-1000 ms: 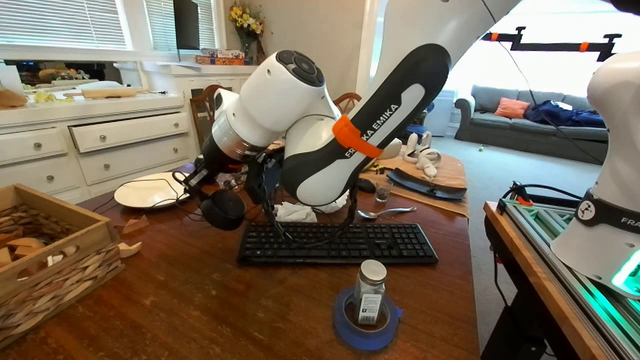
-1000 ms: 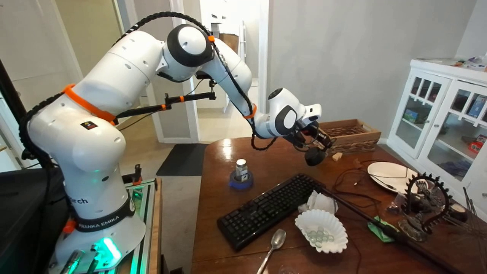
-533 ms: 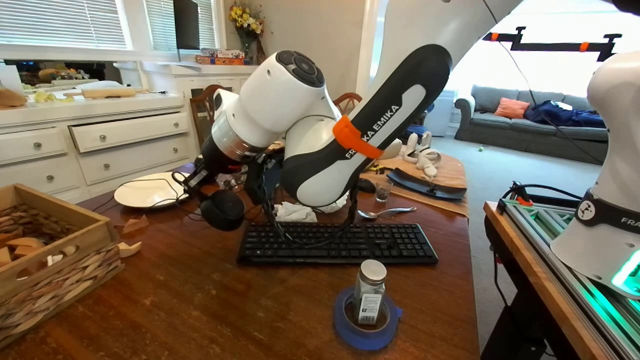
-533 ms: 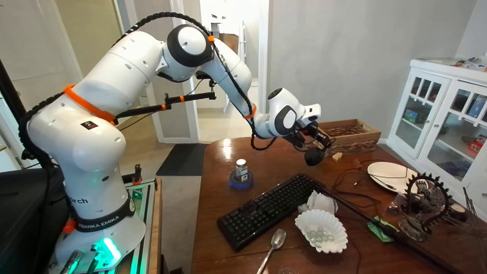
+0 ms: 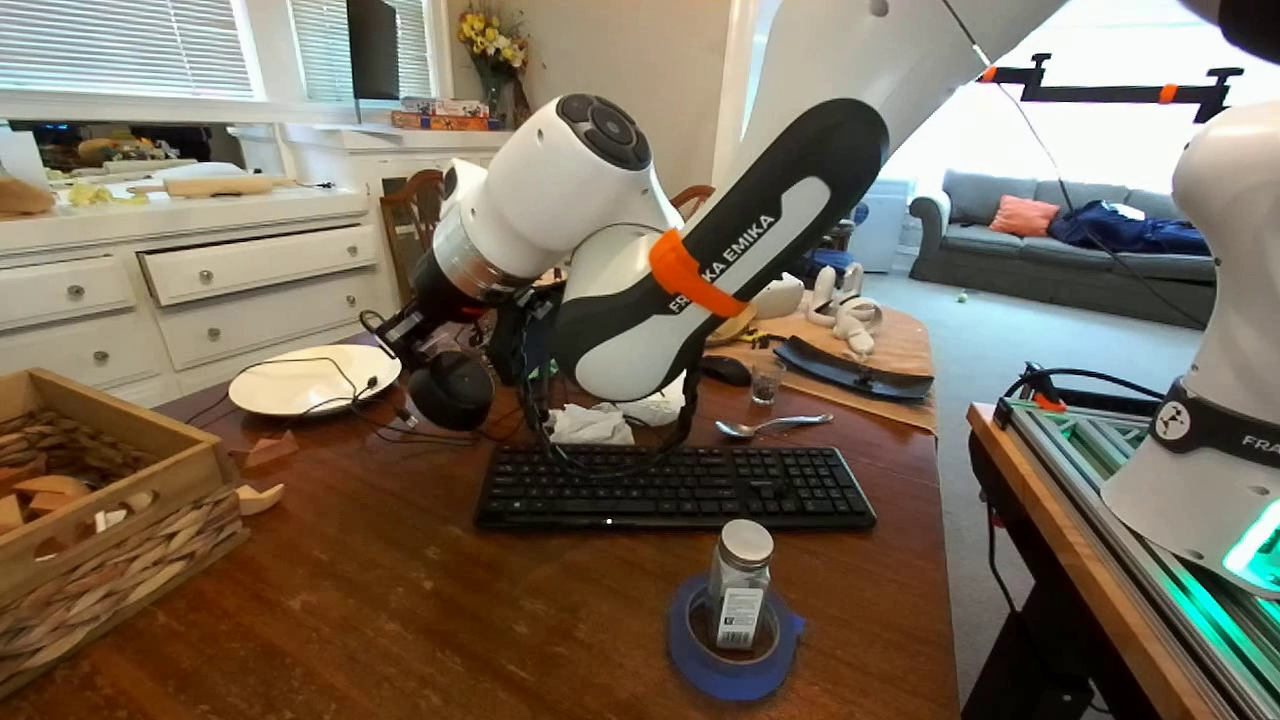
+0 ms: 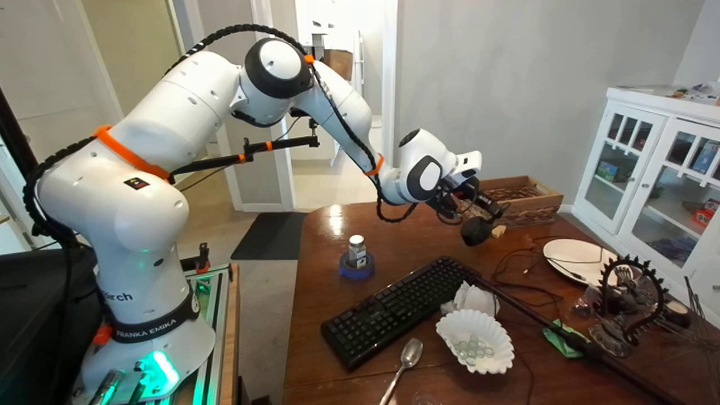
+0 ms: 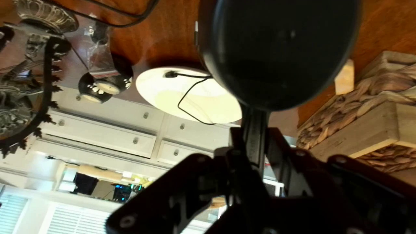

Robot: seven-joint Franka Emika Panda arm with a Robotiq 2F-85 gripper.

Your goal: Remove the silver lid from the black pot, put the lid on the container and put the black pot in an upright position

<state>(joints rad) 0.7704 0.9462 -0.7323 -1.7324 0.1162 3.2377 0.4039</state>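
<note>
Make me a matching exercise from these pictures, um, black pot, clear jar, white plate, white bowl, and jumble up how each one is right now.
1. Black pot
2. Clear jar
3. White plate
4. White bowl

A. Stands inside blue tape, topped by a silver lid
B. Holds clear beads
C. Gripped by its handle in the tool
D. Has a cable across it

Pairs: 1-C, 2-A, 3-D, 4-B.

The pot (image 7: 282,58) is blk, plate (image 7: 211,100) wht, tape (image 5: 733,681) blue.
</note>
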